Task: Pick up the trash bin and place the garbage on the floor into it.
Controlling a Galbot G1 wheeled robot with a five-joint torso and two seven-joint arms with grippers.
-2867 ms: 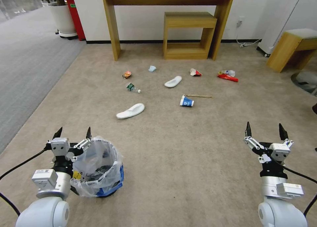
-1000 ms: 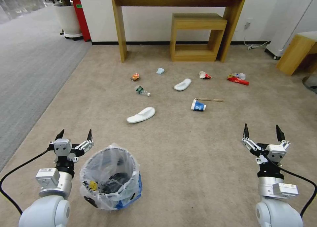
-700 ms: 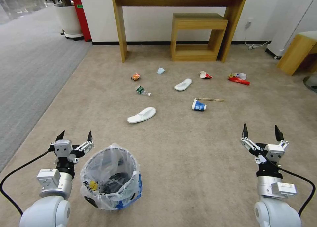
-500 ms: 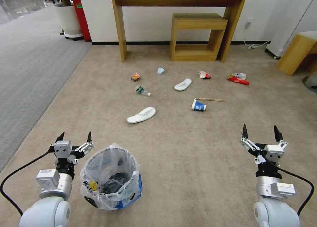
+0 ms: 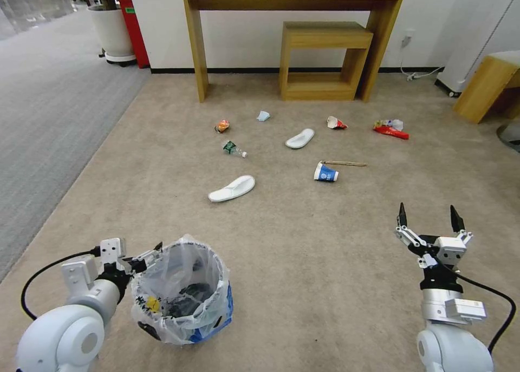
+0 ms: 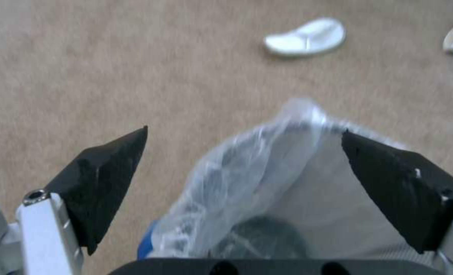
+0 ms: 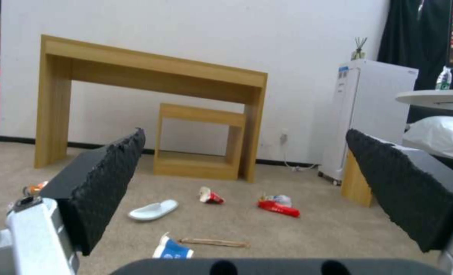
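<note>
Since a moment ago the left gripper [image 5: 145,254] has swung right and low, its spread fingers straddling the near-left trash bin's [image 5: 181,291] bagged rim on the tan floor [image 5: 303,253], litter beyond, while the right gripper [image 5: 428,216] gapes near-right.

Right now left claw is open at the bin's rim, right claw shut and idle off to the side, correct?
Not quite: the right claw is open, fingers spread, as the right wrist view shows. The left claw is open at the trash bin rim.
</note>
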